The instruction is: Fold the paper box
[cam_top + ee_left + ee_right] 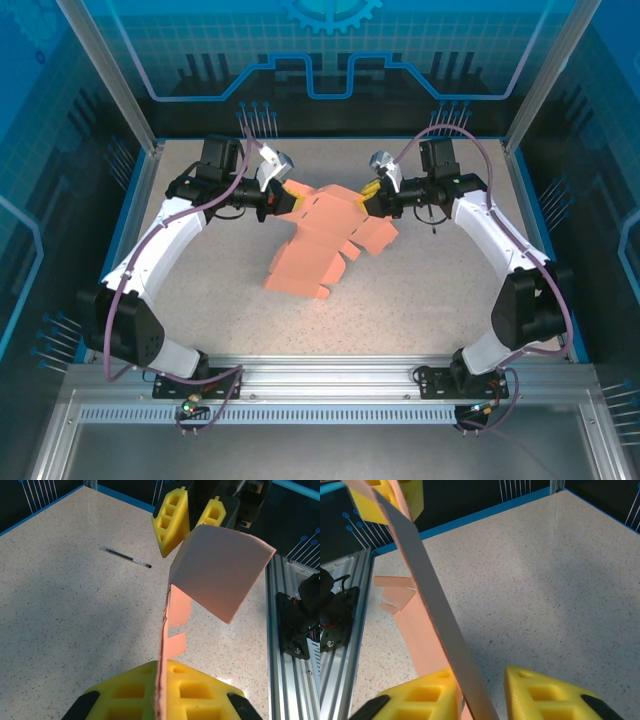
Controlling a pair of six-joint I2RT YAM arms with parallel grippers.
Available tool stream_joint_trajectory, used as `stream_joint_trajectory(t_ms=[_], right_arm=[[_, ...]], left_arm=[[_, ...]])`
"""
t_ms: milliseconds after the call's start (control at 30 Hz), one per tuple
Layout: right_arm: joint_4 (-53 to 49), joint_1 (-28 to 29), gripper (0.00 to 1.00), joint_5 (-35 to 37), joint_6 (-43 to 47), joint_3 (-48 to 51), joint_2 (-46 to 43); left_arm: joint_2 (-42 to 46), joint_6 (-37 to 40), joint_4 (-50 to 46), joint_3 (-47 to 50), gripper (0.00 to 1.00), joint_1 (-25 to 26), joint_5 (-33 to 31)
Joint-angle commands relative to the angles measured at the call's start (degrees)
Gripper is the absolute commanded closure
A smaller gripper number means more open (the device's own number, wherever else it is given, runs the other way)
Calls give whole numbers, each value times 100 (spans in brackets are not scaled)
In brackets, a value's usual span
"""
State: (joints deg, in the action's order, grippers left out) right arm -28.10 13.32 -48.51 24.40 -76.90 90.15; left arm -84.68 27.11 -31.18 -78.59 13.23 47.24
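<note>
The paper box (pixel 318 243) is a salmon-orange flat cut-out held up between both arms, its lower flaps drooping to the table. My left gripper (pixel 283 200) is shut on one edge; in the left wrist view its yellow fingers (pixel 200 690) pinch the card (pixel 220 570) edge-on at the left gripper (pixel 165 667). My right gripper (pixel 368 199) straddles the opposite edge. In the right wrist view the card (pixel 427 595) lies against the left pad (pixel 420 695), with a gap to the other pad (pixel 545 690), so the right gripper (pixel 480 675) is open around it.
A thin dark pen (pixel 128 558) lies on the speckled table beyond the card. An aluminium rail (pixel 330 385) runs along the near edge, with blue walls (pixel 330 60) around the table.
</note>
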Motion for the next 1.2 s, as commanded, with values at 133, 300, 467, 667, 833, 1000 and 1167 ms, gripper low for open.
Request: stream_joint_trajectory(t_ms=[133, 300, 467, 667, 833, 1000, 1167], right_arm=[[46, -79, 74, -174, -58, 5, 73], [15, -81, 89, -184, -107, 17, 38], [242, -84, 100, -53, -322, 321, -223], [731, -84, 100, 3, -662, 948, -842], [812, -79, 100, 120, -875, 1172, -1192], [815, -80, 100, 20, -1055, 1281, -1416], [869, -80, 100, -55, -1216, 1349, -1511]], left_arm=[[172, 13, 86, 102, 97, 19, 241], [139, -33, 110, 104, 95, 15, 185], [130, -164, 208, 131, 87, 14, 74], [162, -311, 447, 274, 69, 4, 92], [256, -377, 602, 415, 62, 4, 112], [351, -419, 853, 682, 50, 4, -59], [430, -391, 978, 841, 43, 4, -66]])
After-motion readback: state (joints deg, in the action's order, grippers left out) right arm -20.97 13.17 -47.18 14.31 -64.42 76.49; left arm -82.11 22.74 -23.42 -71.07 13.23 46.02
